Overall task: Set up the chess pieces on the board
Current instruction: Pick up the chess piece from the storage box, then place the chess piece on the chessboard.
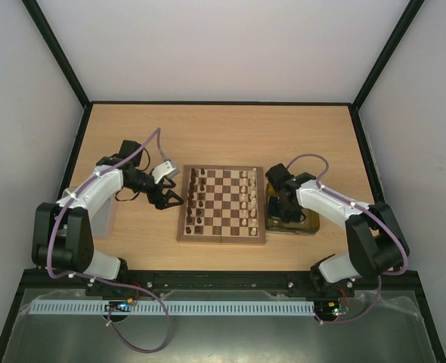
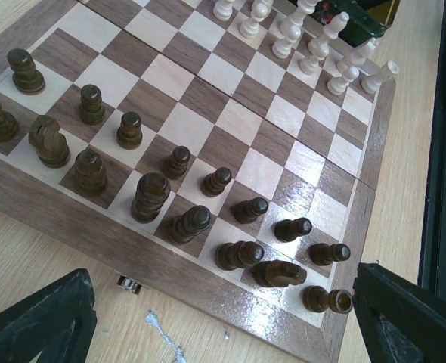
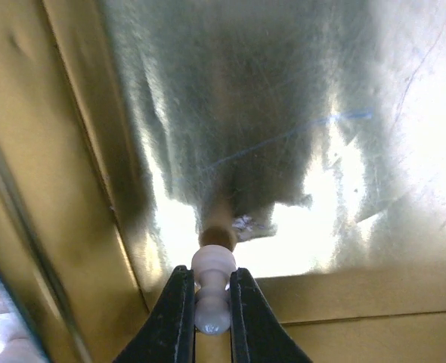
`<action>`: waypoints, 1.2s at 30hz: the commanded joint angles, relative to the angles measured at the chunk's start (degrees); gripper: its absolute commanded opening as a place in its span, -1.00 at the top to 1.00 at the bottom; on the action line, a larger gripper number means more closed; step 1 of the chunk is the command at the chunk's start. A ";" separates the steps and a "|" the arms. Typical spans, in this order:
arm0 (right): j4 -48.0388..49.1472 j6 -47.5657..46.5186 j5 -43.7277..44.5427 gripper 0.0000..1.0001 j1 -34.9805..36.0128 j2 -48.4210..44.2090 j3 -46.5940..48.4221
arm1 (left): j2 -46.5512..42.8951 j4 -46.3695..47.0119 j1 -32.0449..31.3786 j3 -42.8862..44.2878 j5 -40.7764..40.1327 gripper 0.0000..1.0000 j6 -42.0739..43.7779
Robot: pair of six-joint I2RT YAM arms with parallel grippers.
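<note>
The board [image 1: 221, 204] lies mid-table. Dark brown pieces [image 2: 144, 197] fill its two left columns, all standing upright. Pale cream pieces [image 1: 247, 198] stand along its right side and also show in the left wrist view [image 2: 314, 45]. My left gripper [image 1: 170, 200] is open and empty just off the board's left edge; its fingers [image 2: 404, 314] hang beside the middle of that edge. My right gripper [image 1: 278, 198] is inside the gold-coloured tin [image 1: 302, 224], shut on a pale cream pawn [image 3: 212, 291] held just above the tin floor [image 3: 283, 113].
The gold-coloured metal tin stands against the board's right edge; its walls [image 3: 72, 174] rise close around the right gripper. A small metal latch [image 2: 130, 283] sticks out of the board's rim on the left side. Black frame rails border the table.
</note>
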 commanded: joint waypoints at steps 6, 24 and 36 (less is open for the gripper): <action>-4.75 -0.63 5.02 0.93 -0.49 -0.81 5.29 | 1.22 -0.27 -0.19 1.11 0.41 -0.85 0.42; -12.26 -0.26 7.49 0.95 1.16 -3.79 14.93 | 1.47 -0.13 -0.62 1.37 0.21 -0.85 0.34; -12.19 7.90 7.81 0.96 15.80 -2.96 18.70 | -1.91 4.04 -0.20 -0.75 -2.52 -0.88 -3.08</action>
